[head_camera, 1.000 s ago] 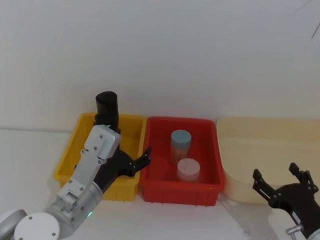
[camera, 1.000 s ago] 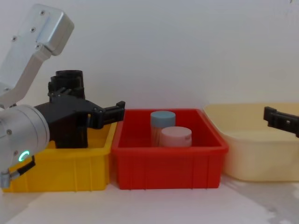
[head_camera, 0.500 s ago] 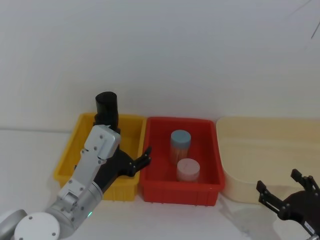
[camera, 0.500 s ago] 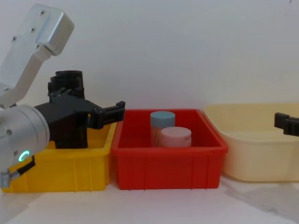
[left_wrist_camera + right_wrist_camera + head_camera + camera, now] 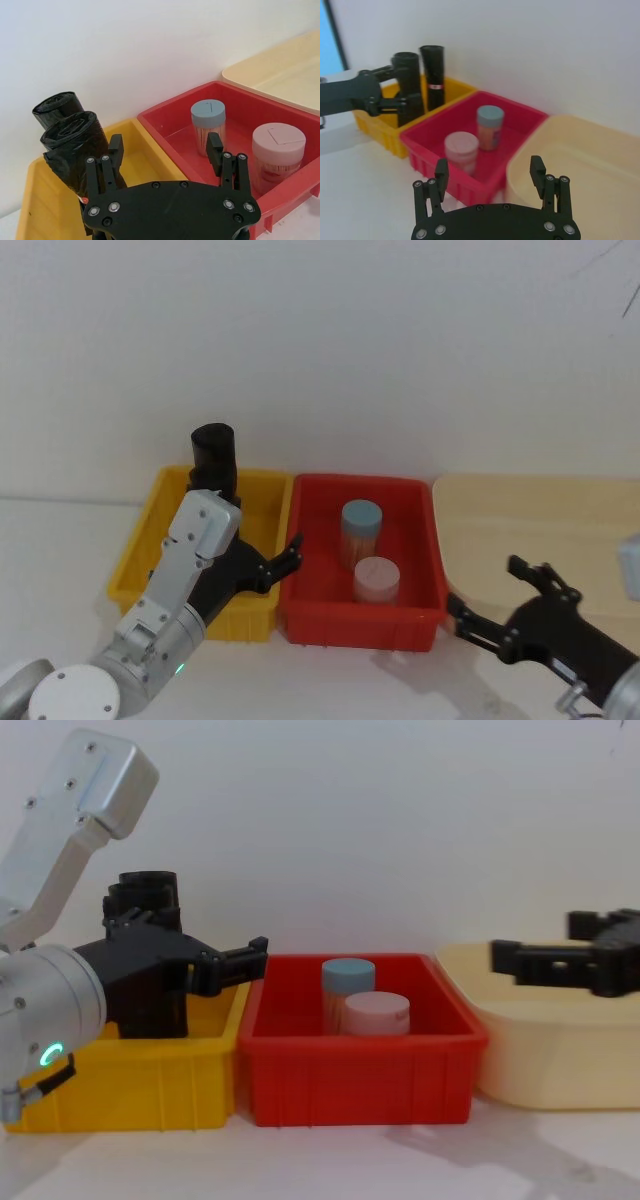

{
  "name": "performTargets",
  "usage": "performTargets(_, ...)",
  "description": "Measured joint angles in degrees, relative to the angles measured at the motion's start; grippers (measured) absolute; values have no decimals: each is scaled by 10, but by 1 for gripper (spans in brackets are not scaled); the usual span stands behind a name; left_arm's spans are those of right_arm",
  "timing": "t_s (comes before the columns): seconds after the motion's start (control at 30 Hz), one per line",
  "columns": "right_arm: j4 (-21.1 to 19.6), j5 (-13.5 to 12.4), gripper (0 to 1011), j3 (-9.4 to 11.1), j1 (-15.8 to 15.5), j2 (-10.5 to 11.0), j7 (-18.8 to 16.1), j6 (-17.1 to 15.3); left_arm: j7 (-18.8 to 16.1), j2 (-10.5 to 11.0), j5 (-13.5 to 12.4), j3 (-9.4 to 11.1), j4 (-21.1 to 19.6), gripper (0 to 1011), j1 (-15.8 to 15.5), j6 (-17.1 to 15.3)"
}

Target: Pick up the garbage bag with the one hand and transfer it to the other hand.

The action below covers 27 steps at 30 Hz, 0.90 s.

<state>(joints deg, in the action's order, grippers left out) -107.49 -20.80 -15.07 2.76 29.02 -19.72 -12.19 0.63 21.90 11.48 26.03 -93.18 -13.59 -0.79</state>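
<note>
The garbage bag (image 5: 75,142) is a black roll standing upright in the yellow bin (image 5: 134,562), at the front of two rolls; it also shows in the right wrist view (image 5: 408,82). My left gripper (image 5: 166,148) is open at the bin's right side. The bag stands against the outer side of one finger (image 5: 115,150), and nothing is between the fingers. My right gripper (image 5: 489,172) is open and empty. In the head view the right gripper (image 5: 490,590) hovers low between the red bin and the cream tub.
A second black roll (image 5: 433,65) with a red-and-white sticker stands behind the bag. The red bin (image 5: 360,626) holds a blue-lidded jar (image 5: 361,523) and a pink-lidded jar (image 5: 376,580). A cream tub (image 5: 545,510) sits at the right, and a white wall is close behind.
My right gripper has swung from the lower right toward the left, up to the red bin's right edge. The left arm and the rolls have not moved.
</note>
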Motion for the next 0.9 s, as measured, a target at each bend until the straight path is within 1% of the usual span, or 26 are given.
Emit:
performTargets(0.07,3,2,999,-8,10,-2,-3,-6,0,0,0,0,0,1001,0,0)
performTargets(0.1,10,6,999,-20,26,-6,-7,-14,0,0,0,0,0,1001,0,0)
performTargets(0.13,13,8,999,-24,32,-7,-9,-17,0,0,0,0,0,1001,0,0)
performTargets(0.17,19,11,999,-34,46,-11,-12,-24,0,0,0,0,0,1001,0,0)
performTargets(0.2,19,11,999,-34,46,-11,-12,-24,0,0,0,0,0,1001,0,0)
performTargets(0.23,22,13,999,-38,52,-13,-14,-27,0,0,0,0,0,1001,0,0)
performTargets(0.3,35,20,999,-54,75,-20,-17,-38,0,0,0,0,0,1001,0,0)
performTargets(0.33,35,20,999,-54,75,-20,-17,-38,0,0,0,0,0,1001,0,0)
performTargets(0.37,44,23,999,-63,88,-24,-19,-43,0,0,0,0,0,1001,0,0)
performTargets(0.43,55,29,999,-73,104,-31,-19,-51,0,0,0,0,0,1001,0,0)
performTargets(0.57,74,39,999,-89,129,-41,-19,-62,0,0,0,0,0,1001,0,0)
performTargets(0.63,81,44,999,-93,136,-44,-19,-67,0,0,0,0,0,1001,0,0)
performTargets(0.7,96,53,999,-104,154,-51,-19,-75,0,0,0,0,0,1001,0,0)
performTargets(0.9,120,70,999,-122,180,-59,-19,-90,0,0,0,0,0,1001,0,0)
